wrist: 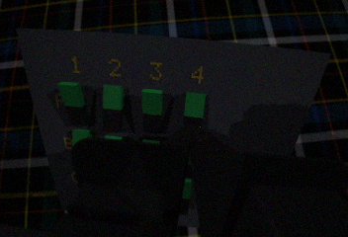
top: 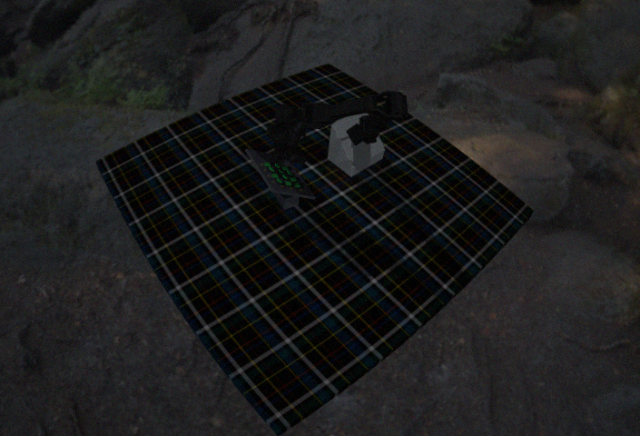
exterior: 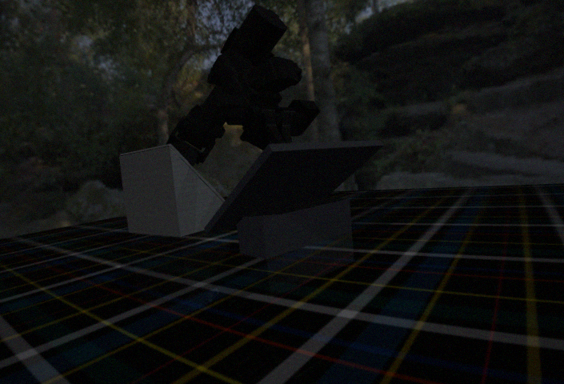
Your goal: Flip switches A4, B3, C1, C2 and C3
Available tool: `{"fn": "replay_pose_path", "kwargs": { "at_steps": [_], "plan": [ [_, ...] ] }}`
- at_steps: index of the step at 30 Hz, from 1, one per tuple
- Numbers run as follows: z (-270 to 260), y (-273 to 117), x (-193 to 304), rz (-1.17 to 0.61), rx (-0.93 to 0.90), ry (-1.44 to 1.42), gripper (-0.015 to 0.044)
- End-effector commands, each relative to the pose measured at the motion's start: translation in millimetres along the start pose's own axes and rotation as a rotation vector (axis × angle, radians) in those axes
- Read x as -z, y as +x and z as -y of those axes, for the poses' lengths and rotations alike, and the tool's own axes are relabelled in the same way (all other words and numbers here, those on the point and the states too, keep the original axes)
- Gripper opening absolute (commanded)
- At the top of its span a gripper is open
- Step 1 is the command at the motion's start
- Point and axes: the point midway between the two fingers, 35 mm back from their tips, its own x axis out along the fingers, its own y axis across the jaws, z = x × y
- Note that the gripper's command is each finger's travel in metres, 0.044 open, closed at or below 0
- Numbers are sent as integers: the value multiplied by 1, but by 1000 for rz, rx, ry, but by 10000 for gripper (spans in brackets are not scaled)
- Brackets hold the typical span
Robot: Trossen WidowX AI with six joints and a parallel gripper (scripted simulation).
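Observation:
The dark tilted switch panel [top: 300, 192] [exterior: 291, 176] [wrist: 261, 74] carries green rocker switches [top: 284, 179] under yellow column numbers 1 to 4. In the wrist view row A shows in full: A1 [wrist: 71, 94], A2 [wrist: 113, 97], A3 [wrist: 152, 102], A4 [wrist: 195, 105]. My gripper [wrist: 190, 129] [top: 284, 151] [exterior: 269, 135] is shut and empty, low over the panel's near rows. It hides most of rows B and C; only the top edges of B1 [wrist: 81, 135], B2 and B3 and a sliver of C4 [wrist: 187, 189] show. I cannot tell whether the fingertips touch a switch.
The arm's grey base block [top: 353, 149] [exterior: 164, 190] stands beside the panel. The panel rests on a grey stand [exterior: 296, 233]. All sit on a dark plaid cloth [top: 305, 287] over rocky ground. The light is very dim.

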Motion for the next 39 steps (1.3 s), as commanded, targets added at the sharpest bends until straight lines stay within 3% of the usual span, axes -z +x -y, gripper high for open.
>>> {"fn": "replay_pose_path", "kwargs": {
  "at_steps": [1,29,36,39],
  "plan": [
    [1,1,1,-1,4,5,0],
    [1,5,1,-1,4,5,0],
    [2,-58,-2,-29,7,5,0],
    [2,-60,-2,-29,7,6,0]
  ]
}}
